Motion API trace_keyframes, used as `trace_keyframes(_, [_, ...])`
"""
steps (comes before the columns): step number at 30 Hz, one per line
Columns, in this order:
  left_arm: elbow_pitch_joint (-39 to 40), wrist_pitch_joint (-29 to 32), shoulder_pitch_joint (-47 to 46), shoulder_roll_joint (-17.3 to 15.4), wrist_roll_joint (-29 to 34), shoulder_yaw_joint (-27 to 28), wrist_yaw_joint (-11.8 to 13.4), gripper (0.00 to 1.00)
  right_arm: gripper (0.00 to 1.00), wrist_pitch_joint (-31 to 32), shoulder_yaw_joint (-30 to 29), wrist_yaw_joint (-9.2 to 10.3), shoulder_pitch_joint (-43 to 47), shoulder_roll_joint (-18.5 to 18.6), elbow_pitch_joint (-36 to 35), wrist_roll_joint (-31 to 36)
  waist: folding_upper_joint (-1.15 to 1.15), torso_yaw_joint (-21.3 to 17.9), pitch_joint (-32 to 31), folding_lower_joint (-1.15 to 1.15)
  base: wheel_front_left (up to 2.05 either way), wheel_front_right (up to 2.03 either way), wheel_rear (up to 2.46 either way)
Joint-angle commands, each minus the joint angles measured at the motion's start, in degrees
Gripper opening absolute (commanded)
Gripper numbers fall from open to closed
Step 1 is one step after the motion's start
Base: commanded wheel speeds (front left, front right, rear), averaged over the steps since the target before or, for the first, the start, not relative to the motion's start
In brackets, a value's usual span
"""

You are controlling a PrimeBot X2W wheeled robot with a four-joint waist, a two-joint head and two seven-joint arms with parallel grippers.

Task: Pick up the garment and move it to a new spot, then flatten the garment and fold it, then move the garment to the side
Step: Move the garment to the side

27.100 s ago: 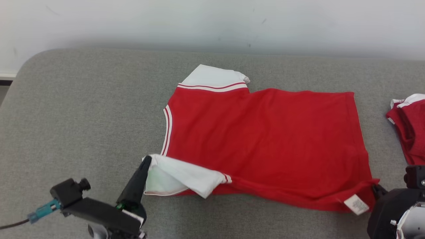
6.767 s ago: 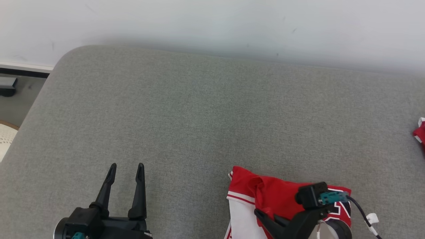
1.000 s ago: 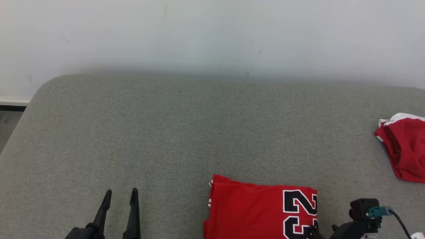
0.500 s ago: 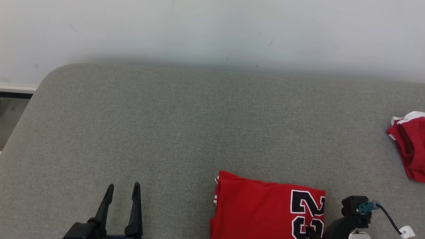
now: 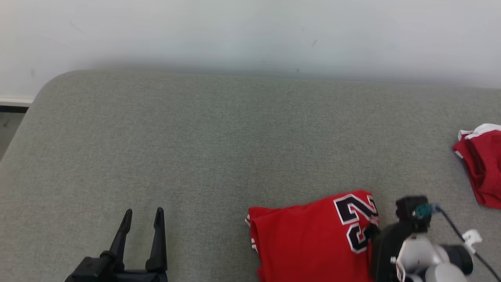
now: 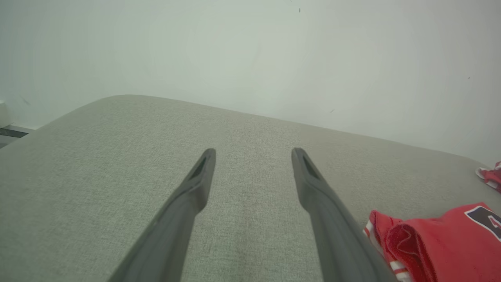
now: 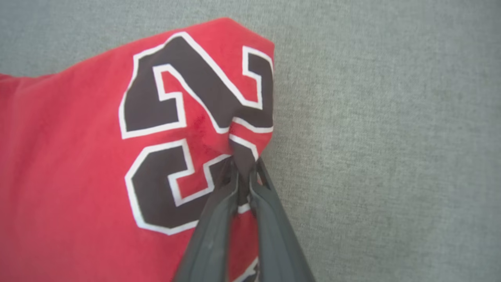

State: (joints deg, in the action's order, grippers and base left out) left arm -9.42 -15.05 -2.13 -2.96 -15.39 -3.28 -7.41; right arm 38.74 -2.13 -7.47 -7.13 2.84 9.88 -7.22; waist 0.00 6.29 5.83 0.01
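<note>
The garment (image 5: 309, 239) is a folded red jersey lying on the grey surface at the bottom centre-right of the head view, its dark white-outlined numerals (image 5: 358, 225) facing up. My right gripper (image 5: 372, 232) is shut on its right edge, beside the numerals. The right wrist view shows both fingers pinching a raised pucker of fabric (image 7: 242, 156) at the numerals' edge, where my right gripper (image 7: 243, 169) grips. My left gripper (image 5: 143, 213) is open and holds nothing, well left of the garment. In the left wrist view the gripper (image 6: 253, 152) hovers over bare cushion, with the garment (image 6: 442, 243) at the lower right.
A second red and white cloth (image 5: 479, 164) lies bunched at the right edge, also seen as the cloth (image 6: 489, 176) in the left wrist view. The grey upholstered surface (image 5: 195, 137) has a rounded far-left corner and meets a white wall (image 5: 250, 31) behind.
The right arm has moved further into view with the garment's right edge pinched. That numbered end has swung away from me. The left gripper has moved a little, and the camera shifted slightly.
</note>
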Motion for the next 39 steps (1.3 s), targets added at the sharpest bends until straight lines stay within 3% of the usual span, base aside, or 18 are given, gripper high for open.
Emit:
trace_keyframes(1, [0.53,-0.17,-0.50,0.03,-0.41,-0.02,-0.07,1.00,0.00,0.08,-0.36,-0.04,-1.54,0.08,-0.59,0.20,0.00,-0.65,0.27,-0.01,0.00,0.00,0.00])
trace_keyframes(12, [4.82,-0.18,-2.93,0.06,-1.63,-0.15,0.08,1.00,0.00,3.47,-1.81,-0.04,-17.08,8.44,2.23,0.03,0.00,-5.01,4.71,-0.01,0.00,0.00,0.00])
trace_keyframes(24, [5.82,-0.17,-6.79,0.04,-0.77,-2.01,0.04,1.00,0.00,3.83,-7.03,-0.04,-35.87,11.97,10.83,0.62,0.00,-10.00,10.31,-0.01,0.00,0.00,0.00])
trace_keyframes(31, [6.13,-0.18,-6.35,0.05,-1.24,-2.34,-0.02,1.00,0.00,3.31,-13.20,-0.04,-36.42,14.63,8.65,3.48,0.00,-11.25,10.27,-0.01,0.00,0.00,0.00])
trace_keyframes(39, [6.49,-0.17,-7.07,-0.23,-0.12,-3.23,-0.05,1.00,0.00,-0.37,-14.57,-0.04,-36.93,17.74,11.10,10.70,0.00,-11.33,11.70,-0.01,0.00,0.00,0.00])
